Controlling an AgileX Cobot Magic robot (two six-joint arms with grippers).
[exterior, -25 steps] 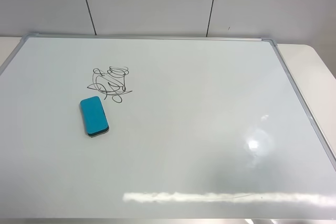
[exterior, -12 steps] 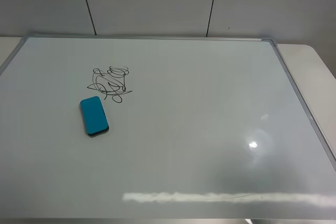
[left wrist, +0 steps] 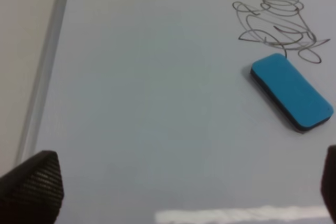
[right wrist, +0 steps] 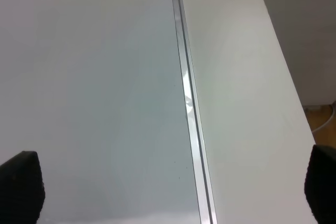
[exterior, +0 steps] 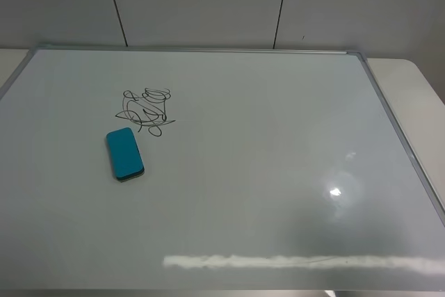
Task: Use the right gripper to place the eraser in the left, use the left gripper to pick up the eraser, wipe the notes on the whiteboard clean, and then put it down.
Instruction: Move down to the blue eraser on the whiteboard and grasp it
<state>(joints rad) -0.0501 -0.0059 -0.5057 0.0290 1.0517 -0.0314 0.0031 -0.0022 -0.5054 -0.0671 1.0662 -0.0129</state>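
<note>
From the high camera: teal eraser (exterior: 125, 154) flat on the whiteboard (exterior: 278, 193), well left of middle, with the notes (exterior: 146, 111) just beyond its far end and a little toward the middle. Long axis running roughly away from the robot, far end leaning slightly left. No arm in sight here. From the left wrist: left tool (left wrist: 181, 190) with fingertips wide apart, nothing between them, hovering above bare board near the left frame edge. Eraser (left wrist: 292, 92) ahead and off toward the board's middle, not centred between the fingertips, lying slantwise to the line between them. Scribbles close against its far corner; touching or not, hard to tell. From the right wrist: right tool (right wrist: 172, 187) likewise spread wide and empty, poised over the board's right frame rail, pale worktop (right wrist: 241, 108) alongside. No eraser visible here. Judged from all three: eraser far closer to the left tool, and now due to that one, hence a short reach, then probably a wrist turn to close across the short width.
</note>
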